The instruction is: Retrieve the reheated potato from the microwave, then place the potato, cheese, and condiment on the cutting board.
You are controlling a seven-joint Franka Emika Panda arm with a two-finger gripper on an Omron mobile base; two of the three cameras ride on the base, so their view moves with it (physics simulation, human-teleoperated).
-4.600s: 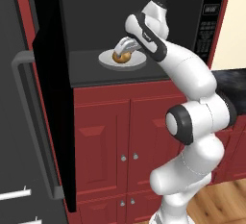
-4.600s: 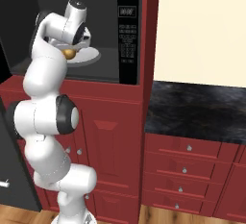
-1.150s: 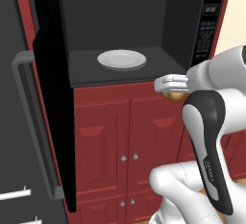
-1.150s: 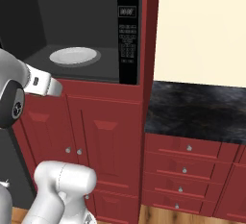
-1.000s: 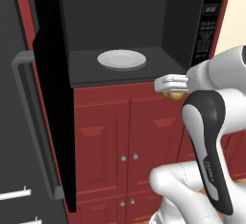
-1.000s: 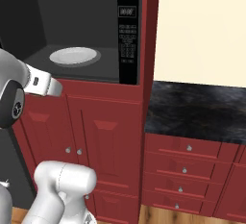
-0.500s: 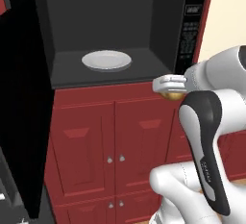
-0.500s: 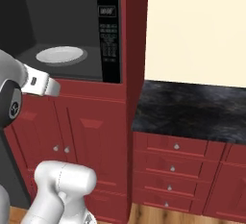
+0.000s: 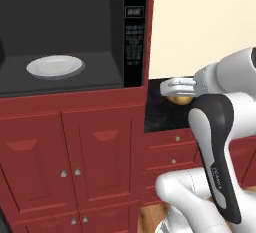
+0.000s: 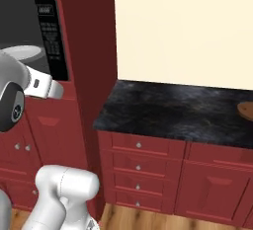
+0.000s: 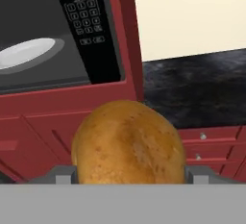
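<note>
While the microwave [image 9: 65, 37] stands open with only its white plate [image 9: 54, 67] inside, carry toward the dark worktop [image 10: 178, 108]. Locate the cutting board [image 10: 245, 110] at its far end. The pincer [image 11: 129, 172] grips the potato [image 11: 129, 143]; keep it level.

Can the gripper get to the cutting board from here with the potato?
Probably not yet. The gripper holds the potato near the microwave; the cutting board sits far right on the counter. Nothing blocks the way.
</note>
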